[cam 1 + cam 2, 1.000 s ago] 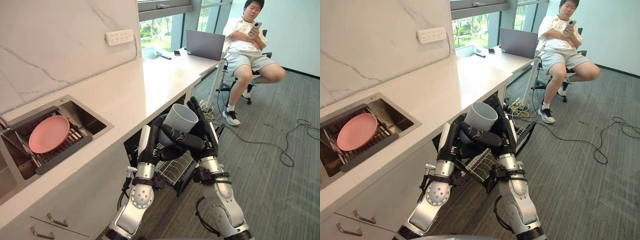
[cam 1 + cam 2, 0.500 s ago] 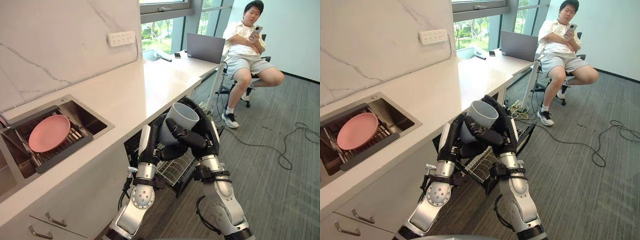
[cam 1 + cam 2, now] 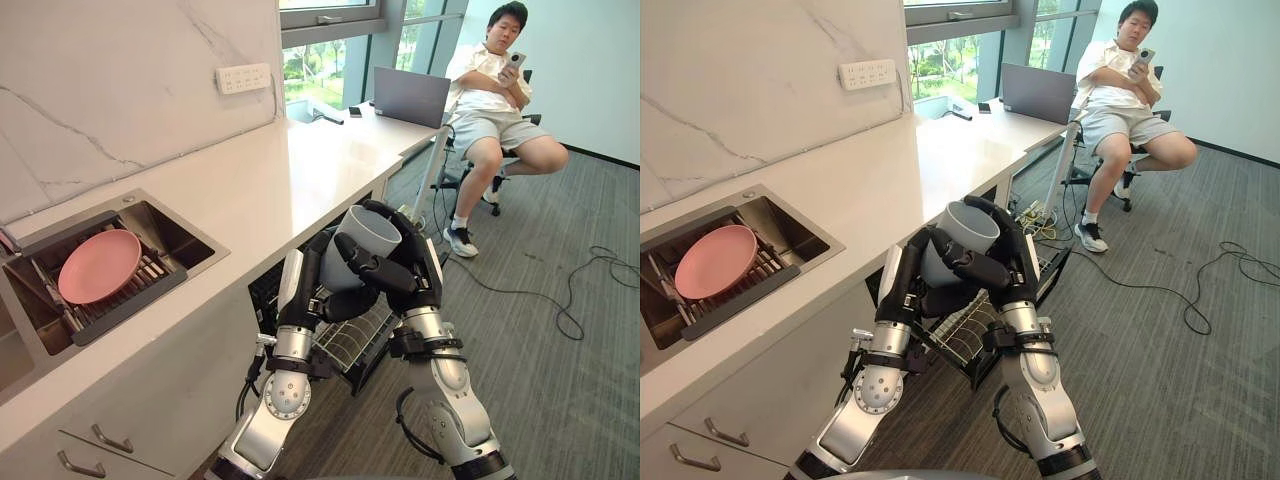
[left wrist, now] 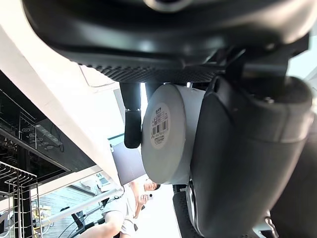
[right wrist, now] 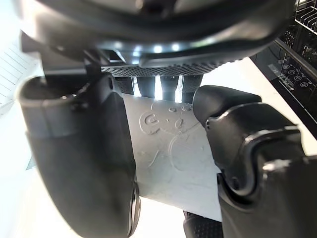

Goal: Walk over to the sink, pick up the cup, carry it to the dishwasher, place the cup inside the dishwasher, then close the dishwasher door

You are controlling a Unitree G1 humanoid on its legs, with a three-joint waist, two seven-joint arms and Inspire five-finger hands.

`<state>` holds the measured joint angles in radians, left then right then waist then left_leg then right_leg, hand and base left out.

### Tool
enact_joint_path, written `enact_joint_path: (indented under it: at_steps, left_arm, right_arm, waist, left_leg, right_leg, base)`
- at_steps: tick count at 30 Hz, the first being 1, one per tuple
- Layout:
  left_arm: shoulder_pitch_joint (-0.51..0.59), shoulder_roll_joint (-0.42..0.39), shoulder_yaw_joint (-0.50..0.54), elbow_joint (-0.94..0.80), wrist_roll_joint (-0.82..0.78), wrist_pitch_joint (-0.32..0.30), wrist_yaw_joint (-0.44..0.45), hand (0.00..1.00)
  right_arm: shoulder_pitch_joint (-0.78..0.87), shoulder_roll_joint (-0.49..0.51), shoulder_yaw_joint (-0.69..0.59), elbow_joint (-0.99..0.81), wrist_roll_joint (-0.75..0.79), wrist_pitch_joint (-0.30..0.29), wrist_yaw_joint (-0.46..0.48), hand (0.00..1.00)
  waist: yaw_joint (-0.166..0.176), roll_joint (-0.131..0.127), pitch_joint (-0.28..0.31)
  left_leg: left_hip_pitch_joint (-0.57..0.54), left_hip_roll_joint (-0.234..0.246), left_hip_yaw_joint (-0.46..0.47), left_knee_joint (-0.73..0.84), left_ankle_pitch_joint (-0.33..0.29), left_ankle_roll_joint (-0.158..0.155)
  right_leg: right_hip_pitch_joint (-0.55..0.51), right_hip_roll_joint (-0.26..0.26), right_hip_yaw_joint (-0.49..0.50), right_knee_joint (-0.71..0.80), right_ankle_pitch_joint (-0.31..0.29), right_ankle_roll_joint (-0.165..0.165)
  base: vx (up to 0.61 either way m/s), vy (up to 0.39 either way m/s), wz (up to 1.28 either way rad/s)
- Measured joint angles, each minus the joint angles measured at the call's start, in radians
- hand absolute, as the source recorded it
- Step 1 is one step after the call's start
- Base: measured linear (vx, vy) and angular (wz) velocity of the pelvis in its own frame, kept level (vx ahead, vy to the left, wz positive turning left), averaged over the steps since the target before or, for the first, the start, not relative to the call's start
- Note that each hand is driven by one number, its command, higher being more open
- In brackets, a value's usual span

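A pale grey cup (image 3: 366,236) is held upright between both hands, just in front of the counter's edge and above the open dishwasher (image 3: 345,340). My left hand (image 3: 338,300) wraps its near left side, and in the left wrist view the cup's labelled base (image 4: 166,134) shows beside the thumb (image 4: 237,163). My right hand (image 3: 405,272) curls over the cup's right side and rim. In the right wrist view the cup's embossed wall (image 5: 171,158) lies between thumb and fingers. The dishwasher's wire rack (image 3: 962,335) is pulled out under the hands.
The sink (image 3: 172,238) at left holds a pink plate (image 3: 98,266) on a rack. The white counter (image 3: 250,185) runs to a laptop (image 3: 410,93). A person (image 3: 495,90) sits on a chair beyond. Cables (image 3: 570,300) lie on the carpet at right.
The right hand's fingers, upright a second ago, have curled over the cup's rim. The cup and both hands have shifted slightly to the right.
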<state>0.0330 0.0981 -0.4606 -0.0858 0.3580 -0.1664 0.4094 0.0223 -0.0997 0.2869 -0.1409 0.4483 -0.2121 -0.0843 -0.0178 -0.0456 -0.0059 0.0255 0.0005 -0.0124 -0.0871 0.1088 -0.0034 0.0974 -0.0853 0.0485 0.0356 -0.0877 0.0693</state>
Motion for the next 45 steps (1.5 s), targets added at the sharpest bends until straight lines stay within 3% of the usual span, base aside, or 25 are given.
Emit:
enact_joint_path:
  at_steps: [2,3,28,45]
  left_arm:
    - [0.0,0.0,0.003,-0.004,0.006,0.0,0.0,0.0]
    - [0.0,0.0,0.009,-0.007,0.015,0.0,0.0,1.0]
    - [0.0,-0.017,0.074,-0.038,0.034,-0.003,-0.031,1.0]
    - [0.057,0.01,0.142,-0.038,-0.046,-0.026,-0.141,1.0]
  right_arm:
    - [-0.002,0.003,0.0,0.0,0.0,0.0,0.001,0.0]
    - [-0.002,0.008,0.0,0.0,0.0,-0.002,0.001,0.0]
    - [0.0,0.065,-0.028,0.014,-0.007,-0.018,0.022,0.0]
    - [-0.007,0.069,-0.125,0.014,-0.011,-0.018,0.023,0.0]
  waist:
    - [0.0,0.0,0.0]
    - [0.0,0.0,0.0]
    - [0.0,-0.001,0.0]
    - [0.0,-0.006,0.004]
  left_leg:
    - [0.0,0.0,0.0,0.0,0.0,0.0]
    - [0.0,0.0,-0.001,0.0,0.001,0.0]
    - [0.001,0.0,-0.008,0.0,0.003,-0.001]
    - [-0.006,0.0,-0.013,0.0,0.002,-0.002]
  right_leg:
    - [0.0,0.0,-0.001,0.0,0.0,0.0]
    - [0.0,0.0,-0.001,0.0,0.0,0.0]
    - [0.006,-0.001,-0.012,-0.002,0.0,0.0]
    - [0.005,0.0,-0.017,-0.009,0.0,0.0]
  base:
    - [0.0,0.0,0.0]
    - [0.0,0.0,0.0]
    - [0.0,0.0,0.0]
    - [0.0,0.0,0.0]
